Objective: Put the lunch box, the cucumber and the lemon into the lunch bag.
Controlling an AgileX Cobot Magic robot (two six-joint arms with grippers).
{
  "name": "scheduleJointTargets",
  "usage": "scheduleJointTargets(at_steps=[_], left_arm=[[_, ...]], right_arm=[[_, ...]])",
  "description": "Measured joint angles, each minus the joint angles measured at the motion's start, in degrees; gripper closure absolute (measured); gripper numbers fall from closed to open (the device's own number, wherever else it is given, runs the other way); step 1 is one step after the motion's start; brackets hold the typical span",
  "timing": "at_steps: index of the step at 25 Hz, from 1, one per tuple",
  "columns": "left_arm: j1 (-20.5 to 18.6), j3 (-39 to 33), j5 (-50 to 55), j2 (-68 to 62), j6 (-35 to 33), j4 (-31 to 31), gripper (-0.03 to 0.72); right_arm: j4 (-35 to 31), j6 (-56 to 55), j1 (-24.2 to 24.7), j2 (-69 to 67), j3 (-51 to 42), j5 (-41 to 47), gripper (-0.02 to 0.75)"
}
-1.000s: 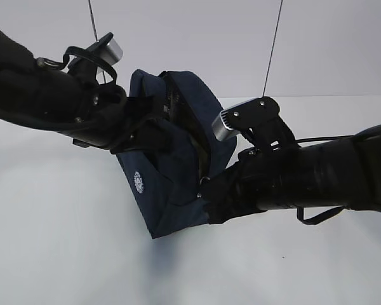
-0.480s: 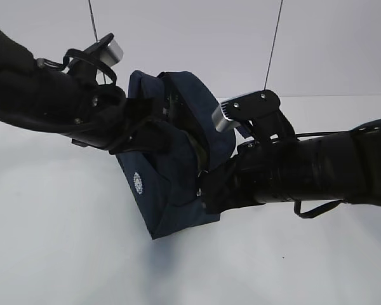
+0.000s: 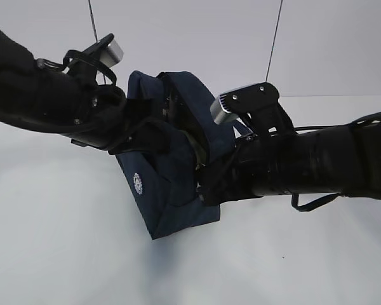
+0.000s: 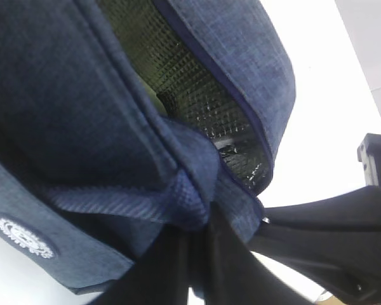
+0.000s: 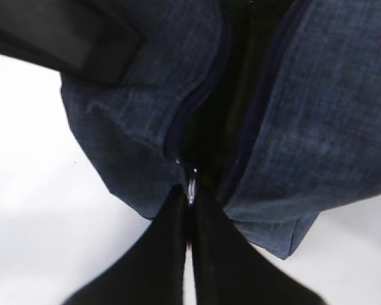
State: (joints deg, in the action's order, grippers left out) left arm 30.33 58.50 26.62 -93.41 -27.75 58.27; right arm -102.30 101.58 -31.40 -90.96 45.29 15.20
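The dark navy lunch bag [image 3: 171,171] stands tilted on the white table between both arms. My left gripper [image 4: 200,232] is shut on a fold of the bag's fabric and strap [image 4: 178,197] by the zipper opening; the silver quilted lining [image 4: 197,95] shows inside, with something green deep in it. My right gripper [image 5: 190,197] is shut on the silver zipper pull [image 5: 191,188] at the low end of the partly open zipper. In the exterior view the right gripper [image 3: 203,184] is at the bag's right side. The lunch box, the cucumber and the lemon cannot be made out.
The white table [image 3: 63,254] lies around the bag. Two thin cables [image 3: 273,44] hang at the back. The right arm [image 3: 317,168] stretches in from the right, the left arm [image 3: 44,101] from the left.
My right gripper has moved up slightly, still at the bag's lower right side. The left arm and the bag have hardly moved.
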Motion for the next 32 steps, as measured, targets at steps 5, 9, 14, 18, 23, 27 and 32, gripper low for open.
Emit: scheduleJointTargets(at_steps=[5, 9, 14, 18, 23, 27, 32], left_arm=[[0.00, 0.00, 0.00, 0.00, 0.00, -0.13, 0.692], [0.00, 0.00, 0.00, 0.00, 0.00, -0.18, 0.692], [0.00, 0.00, 0.00, 0.00, 0.00, -0.27, 0.692], [0.00, 0.00, 0.00, 0.00, 0.00, -0.27, 0.692], [0.00, 0.00, 0.00, 0.00, 0.00, -0.31, 0.692], [0.00, 0.00, 0.00, 0.00, 0.00, -0.40, 0.692], [0.00, 0.00, 0.00, 0.00, 0.00, -0.40, 0.692]], right_arm=[[0.00, 0.00, 0.00, 1.14, 0.13, -1.02, 0.730], [-0.08, 0.00, 0.00, 2.53, 0.26, -2.25, 0.730], [-0.08, 0.00, 0.00, 2.67, 0.26, -2.25, 0.730], [-0.22, 0.00, 0.00, 2.67, 1.18, -2.14, 0.730], [-0.22, 0.00, 0.00, 2.67, 3.12, -2.14, 0.730], [-0.22, 0.00, 0.00, 2.67, 4.07, -2.14, 0.730], [-0.22, 0.00, 0.00, 2.67, 4.07, -2.14, 0.730]])
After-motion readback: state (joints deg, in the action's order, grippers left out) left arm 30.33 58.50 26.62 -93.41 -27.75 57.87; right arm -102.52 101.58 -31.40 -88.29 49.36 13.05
